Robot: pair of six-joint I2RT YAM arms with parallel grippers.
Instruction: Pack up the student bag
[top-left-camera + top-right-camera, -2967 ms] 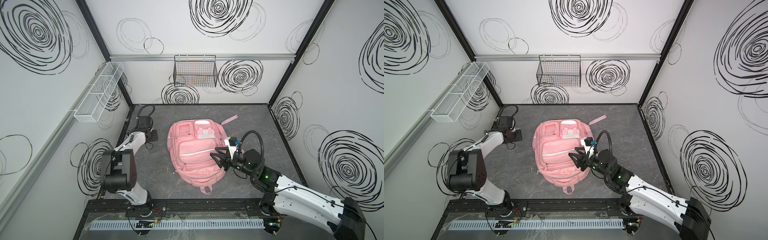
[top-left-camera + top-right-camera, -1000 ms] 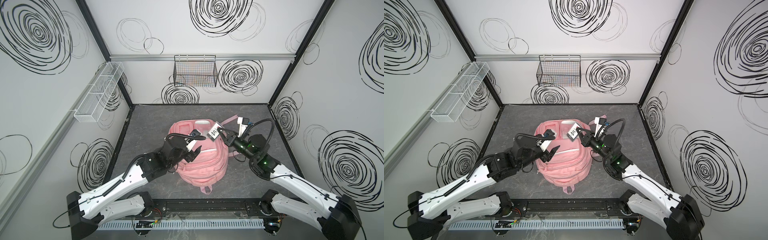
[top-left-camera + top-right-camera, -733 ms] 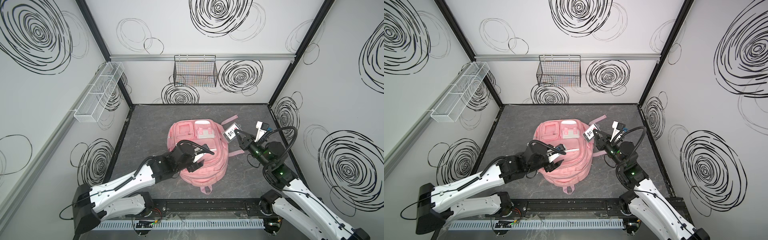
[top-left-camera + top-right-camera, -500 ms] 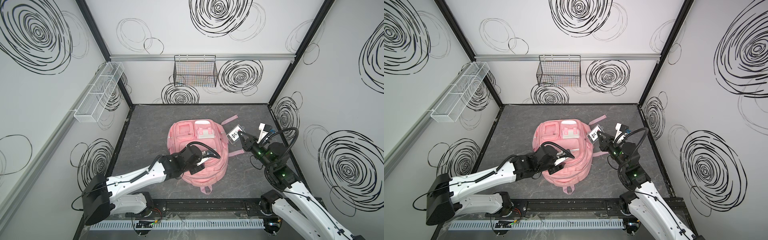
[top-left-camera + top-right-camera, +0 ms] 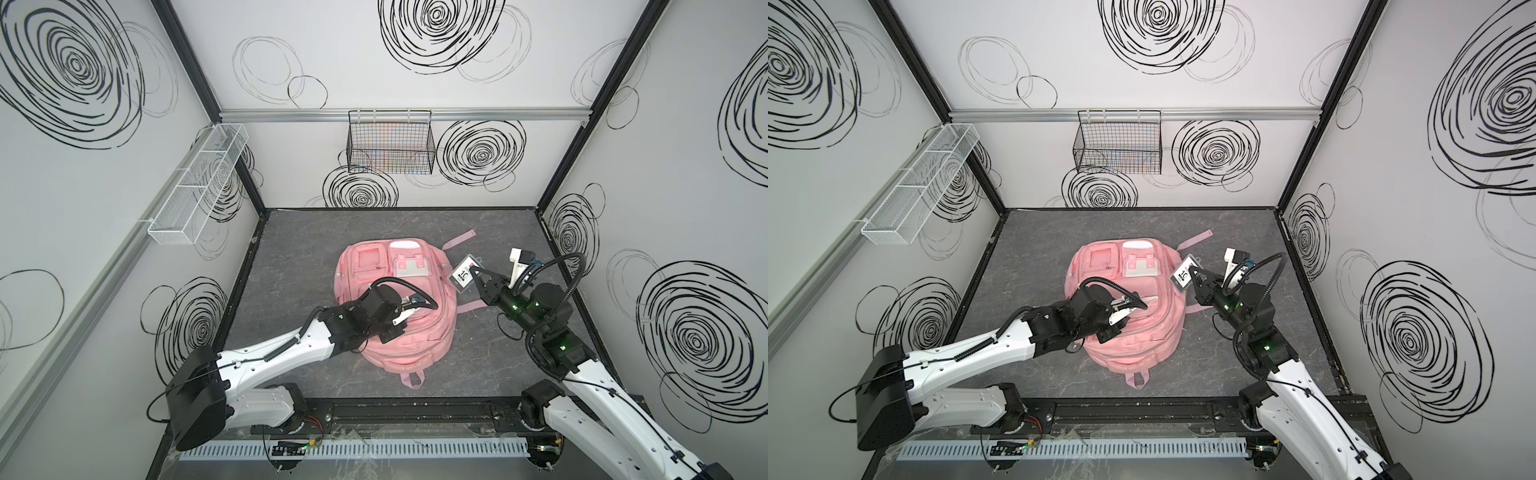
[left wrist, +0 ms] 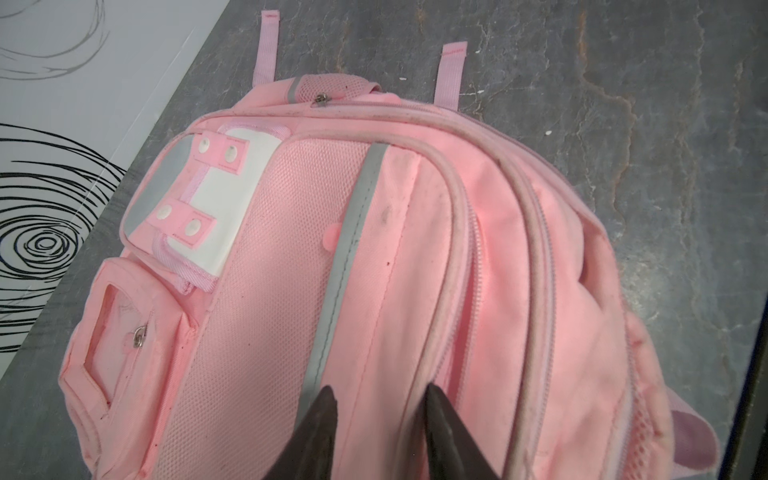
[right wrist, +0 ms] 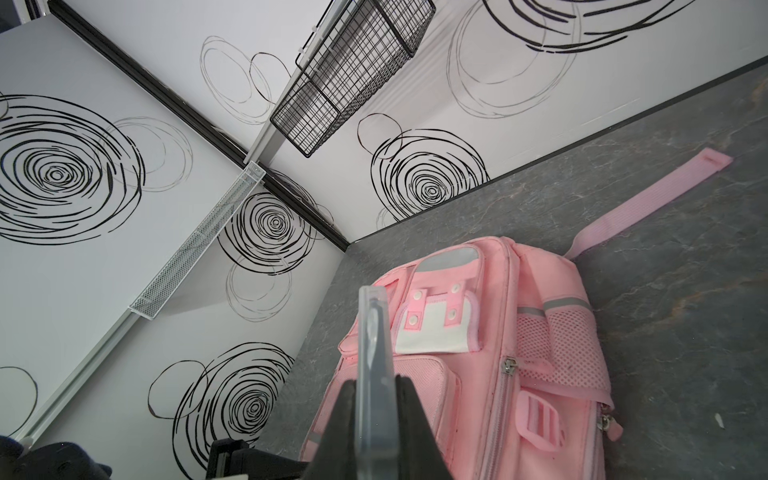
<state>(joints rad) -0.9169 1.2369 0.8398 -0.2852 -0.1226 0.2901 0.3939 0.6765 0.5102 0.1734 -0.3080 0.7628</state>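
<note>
The student bag (image 5: 419, 336) is a pink backpack lying front up in the middle of the dark floor, seen in both top views (image 5: 1142, 336). My left gripper (image 6: 380, 390) reaches over the bag's middle. Its jaws stand apart, tips pressed onto pink fabric (image 6: 415, 249) beside a zipper seam, so it is open. My right gripper (image 5: 478, 276) hovers off the bag's right upper side. It is shut on a flat clear case (image 5: 465, 274) with a black-and-white label. The wrist view shows that case (image 7: 374, 332) edge-on between the jaws, with the bag (image 7: 540, 374) behind.
A black wire basket (image 5: 390, 145) hangs on the back wall. On the left wall hangs a white mesh tray (image 5: 199, 183). A loose pink strap (image 5: 459, 239) lies on the floor behind the bag. Walls close in on three sides of the floor (image 5: 299, 257).
My left gripper moved from the bag's left side over its middle and its jaws narrowed. My right gripper carried the clear case from above the bag out to its right.
</note>
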